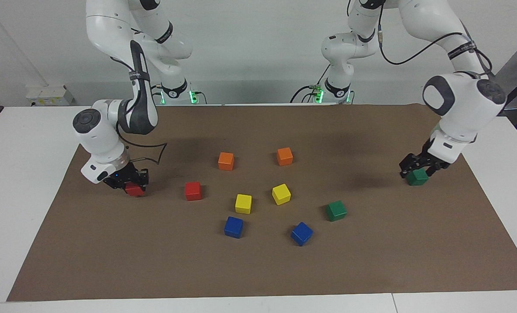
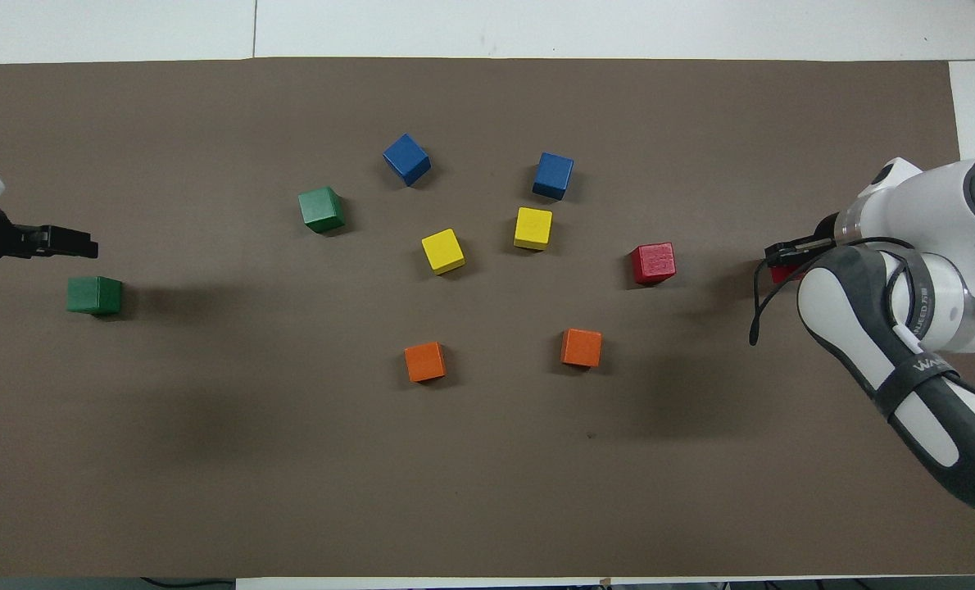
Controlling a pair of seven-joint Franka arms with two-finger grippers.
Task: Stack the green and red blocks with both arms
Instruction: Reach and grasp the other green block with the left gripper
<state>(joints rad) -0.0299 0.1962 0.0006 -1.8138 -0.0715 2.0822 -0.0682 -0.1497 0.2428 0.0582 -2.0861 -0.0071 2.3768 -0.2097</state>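
Note:
My left gripper [image 1: 418,168] stands open high up and off to one side of a green block [image 1: 417,178] that rests on the mat at the left arm's end of the table. From overhead this green block [image 2: 94,295] lies free of the left gripper [image 2: 78,243]. My right gripper [image 1: 130,184] is shut on a red block [image 1: 134,190], low at the right arm's end; overhead, that red block [image 2: 777,268] is mostly hidden under the right gripper [image 2: 785,249]. A second red block [image 1: 193,191] and a second green block [image 1: 336,210] sit on the mat nearer the middle.
A brown mat [image 1: 258,269] covers the table. In its middle sit two orange cubes [image 1: 226,161] [image 1: 284,156], two yellow cubes [image 1: 243,203] [image 1: 281,194] and two blue cubes [image 1: 233,227] [image 1: 301,233], the orange ones nearest the robots.

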